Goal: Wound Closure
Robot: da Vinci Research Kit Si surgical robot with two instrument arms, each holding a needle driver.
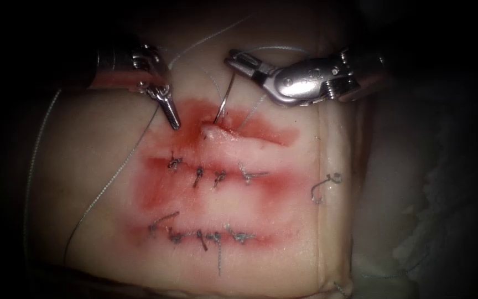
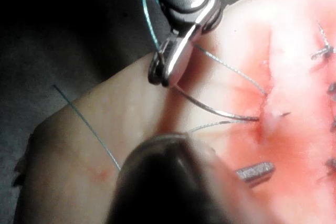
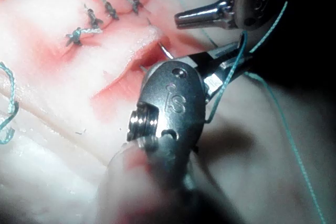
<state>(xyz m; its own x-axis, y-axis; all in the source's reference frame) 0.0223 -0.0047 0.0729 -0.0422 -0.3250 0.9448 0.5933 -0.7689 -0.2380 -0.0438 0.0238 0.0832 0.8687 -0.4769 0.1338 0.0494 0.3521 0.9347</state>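
Endoscope view gives you the tissue (image 1: 84, 166) first: two lower cuts already carry rows of knotted stitches (image 1: 217, 177), while the upper cut (image 1: 233, 133), ringed with red fluid (image 1: 272, 133), has its right stretch lying unstitched. Your right claw (image 1: 238, 60) is clamped on the needle (image 1: 225, 99) near its tail end; the point end sits in the tissue at the cut. Your left claw (image 1: 172, 119) is together, holding nothing, just left of the cut. Thread (image 1: 106, 188) trails off leftward.

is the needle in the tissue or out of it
In: the needle runs from the right tool, which grips its back end, down into the tissue at the cut.
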